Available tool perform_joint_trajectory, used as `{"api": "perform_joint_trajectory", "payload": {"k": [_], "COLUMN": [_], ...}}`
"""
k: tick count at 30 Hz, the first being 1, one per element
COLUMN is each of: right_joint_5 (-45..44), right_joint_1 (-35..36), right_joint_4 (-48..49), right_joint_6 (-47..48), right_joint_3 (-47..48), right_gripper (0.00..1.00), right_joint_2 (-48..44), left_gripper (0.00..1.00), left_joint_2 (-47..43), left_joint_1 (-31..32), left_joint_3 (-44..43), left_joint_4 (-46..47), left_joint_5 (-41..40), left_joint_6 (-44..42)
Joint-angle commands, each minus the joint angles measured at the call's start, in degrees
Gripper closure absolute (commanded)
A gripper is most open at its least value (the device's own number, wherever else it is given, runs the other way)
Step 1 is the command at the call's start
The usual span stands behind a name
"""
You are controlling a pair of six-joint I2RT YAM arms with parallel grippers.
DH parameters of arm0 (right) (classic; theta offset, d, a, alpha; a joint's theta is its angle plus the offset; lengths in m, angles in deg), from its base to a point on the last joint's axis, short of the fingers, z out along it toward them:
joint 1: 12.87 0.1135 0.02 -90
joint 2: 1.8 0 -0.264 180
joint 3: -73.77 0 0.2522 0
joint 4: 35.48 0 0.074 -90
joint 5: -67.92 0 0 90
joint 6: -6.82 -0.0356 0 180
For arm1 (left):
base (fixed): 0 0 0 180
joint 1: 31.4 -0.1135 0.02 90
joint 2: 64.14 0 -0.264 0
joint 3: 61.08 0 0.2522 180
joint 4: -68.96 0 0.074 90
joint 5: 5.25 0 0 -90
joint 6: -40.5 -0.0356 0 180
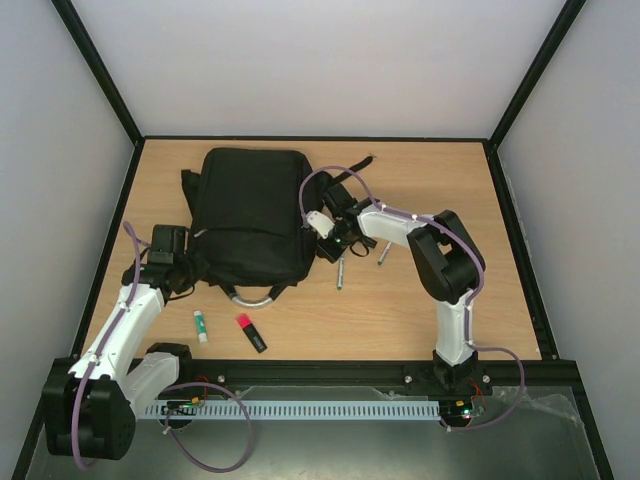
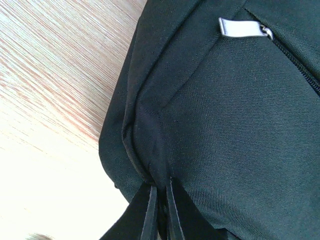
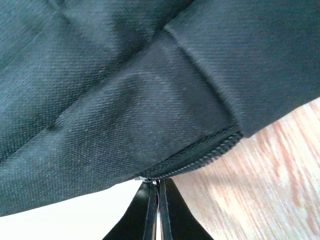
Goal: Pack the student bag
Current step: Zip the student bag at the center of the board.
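The left fingers [image 2: 149,215] are pressed together on the raised seam at the left corner of the student bag [image 1: 250,215], pinching that edge of fabric. The left wrist view alone shows the seam running in between them, and a flat silver zip pull [image 2: 240,28] further up the panel. From above, the bag lies flat at the back left of the counter [image 1: 420,300]: black, soft, its grey handle [image 1: 252,297] curving off the near end. A glue stick [image 1: 200,325] and a red-capped marker [image 1: 251,333] lie just in front of it. At the bag's right edge the right fingers [image 3: 147,212] are shut tight at the end of a zipper [image 3: 200,156], a small glint of metal at their tips, seen only from the right wrist. Two pens [image 1: 340,272] lie just beside that arm.
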Motion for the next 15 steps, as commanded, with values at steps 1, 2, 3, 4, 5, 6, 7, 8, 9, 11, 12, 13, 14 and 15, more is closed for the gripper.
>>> {"api": "perform_joint_trajectory", "payload": {"k": [1, 2, 3, 4, 5, 6, 7, 8, 9, 11, 12, 13, 14, 15], "right_joint_5": [-4.88, -5.24, -5.65, -6.05, -6.69, -7.23, -7.63, -7.98, -8.30, -8.43, -8.55, -8.84, -9.24, -9.82], "right_joint_1": [-2.12, -2.33, -2.53, -2.71, -2.78, -2.95, -3.05, -3.09, -3.18, -3.19, -3.19, -3.19, -3.19, -3.19], "right_joint_4": [-2.68, -2.36, -2.01, -1.57, -1.14, -0.74, -0.37, -0.01, 0.53, 0.81, 1.02, 1.38, 1.88, 2.15], "right_joint_6": [0.59, 0.57, 0.51, 0.44, 0.28, 0.00, -0.30, -0.73, -1.13, -1.95, -2.45, -2.88, -3.35, -3.72], "right_joint_3": [3.00, 3.34, 3.53, 3.70, 3.97, 4.30, 4.58, 4.97, 5.36, 6.37, 6.91, 7.37, 7.72, 8.25], "right_gripper": [0.99, 0.99, 0.99, 0.99, 0.99, 0.99, 0.99, 0.99, 0.99, 0.99, 0.99, 0.99, 0.99, 0.99], "right_joint_2": [2.69, 2.88, 3.02, 3.15, 3.31, 3.46, 3.67, 3.80, 4.07, 4.69, 5.04, 5.31, 5.58, 5.78], "left_gripper": [0.98, 0.98, 0.98, 0.98, 0.98, 0.98, 0.98, 0.98, 0.98, 0.98, 0.98, 0.98, 0.98, 0.98], "left_joint_2": [-0.72, -0.85, -0.84, -0.83, -0.75, -0.68, -0.61, -0.55, -0.52, -0.55, -0.56, -0.55, -0.60, -0.54], "left_joint_1": [-0.85, -0.87, -0.85, -0.85, -0.90, -0.86, -0.90, -0.89, -0.87, -0.86, -0.88, -0.91, -0.91, -0.94], "left_joint_3": [-1.17, -0.98, -0.86, -0.79, -0.69, -0.63, -0.58, -0.56, -0.55, -0.63, -0.68, -0.65, -0.60, -0.61], "left_joint_4": [1.43, 1.50, 1.56, 1.60, 1.68, 1.70, 1.69, 1.77, 1.82, 1.95, 1.96, 1.96, 2.00, 1.90], "left_joint_5": [-2.02, -1.89, -1.87, -1.84, -1.84, -1.84, -1.77, -1.64, -1.58, -1.44, -1.40, -1.40, -1.40, -1.47], "left_joint_6": [-1.37, -1.36, -1.44, -1.53, -1.60, -1.64, -1.64, -1.64, -1.64, -1.64, -1.71, -1.73, -1.69, -1.79]}}
